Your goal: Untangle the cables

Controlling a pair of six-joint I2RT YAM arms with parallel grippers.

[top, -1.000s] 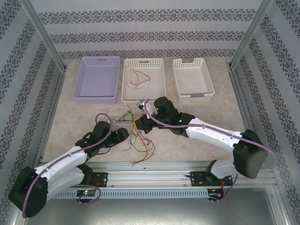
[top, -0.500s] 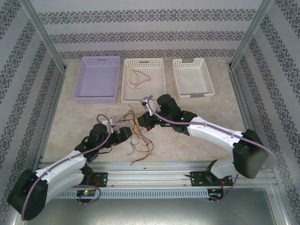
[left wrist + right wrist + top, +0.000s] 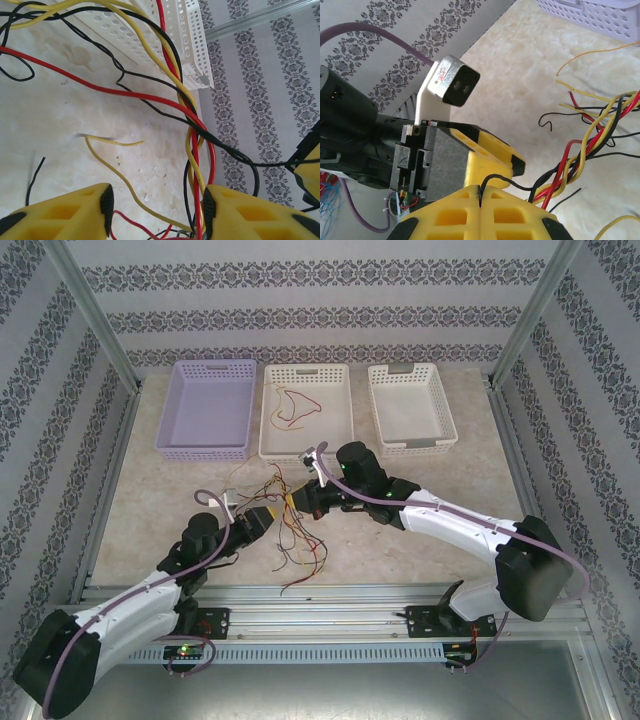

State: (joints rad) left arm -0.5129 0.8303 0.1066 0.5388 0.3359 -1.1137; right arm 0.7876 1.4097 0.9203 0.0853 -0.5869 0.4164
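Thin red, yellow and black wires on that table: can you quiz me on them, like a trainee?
1. True or false: the right gripper is shut on a thin black wire.
2. Which holds loose wires? A lavender plastic basket, B middle white plastic basket, C right white basket.
3. Fill in: the left gripper stands ____ just short of the twisted red, yellow and black wire bundle.
Key: 1 true; 2 B; 3 open.

Bright, even light; faint shadows; wrist close-ups slightly soft.
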